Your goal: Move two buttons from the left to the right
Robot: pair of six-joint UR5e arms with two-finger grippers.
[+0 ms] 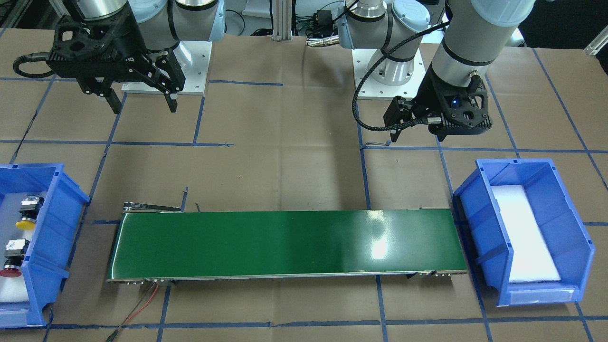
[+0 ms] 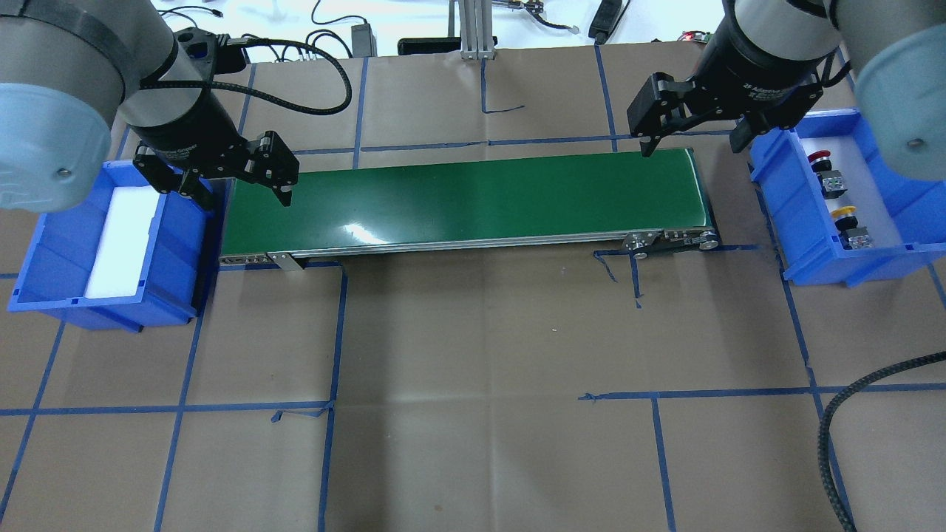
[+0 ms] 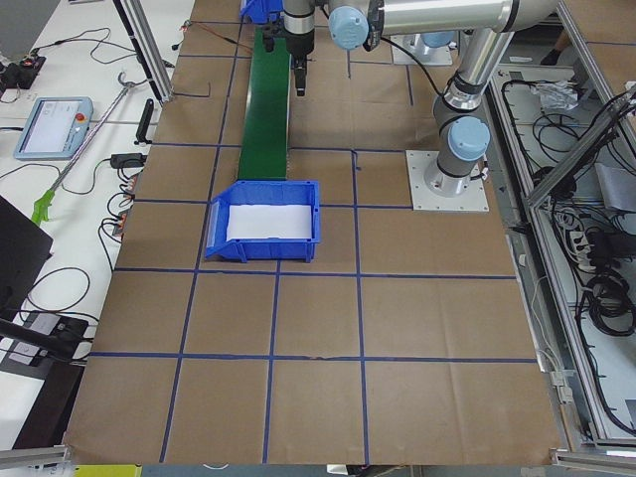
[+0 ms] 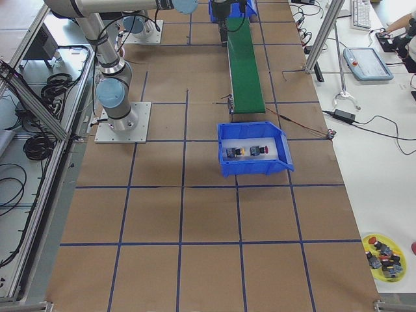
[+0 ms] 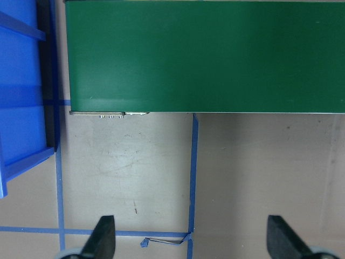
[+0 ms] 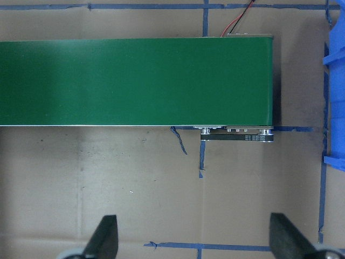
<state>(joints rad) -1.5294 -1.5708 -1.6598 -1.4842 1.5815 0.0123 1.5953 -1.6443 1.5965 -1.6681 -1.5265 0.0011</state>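
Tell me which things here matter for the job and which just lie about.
Job: yellow button, red button, their blue bin, empty blue bin, green conveyor, left gripper, right gripper.
Lying about: tablet, yellow dish of parts, cables.

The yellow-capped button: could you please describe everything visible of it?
The yellow-capped button is a small push-button: round yellow mushroom cap on a blocky black-and-grey body. It seems to lie on its side on the white liner of the blue bin at the robot's right, cap pointing away from the robot, beside the red-capped button but apart from it.
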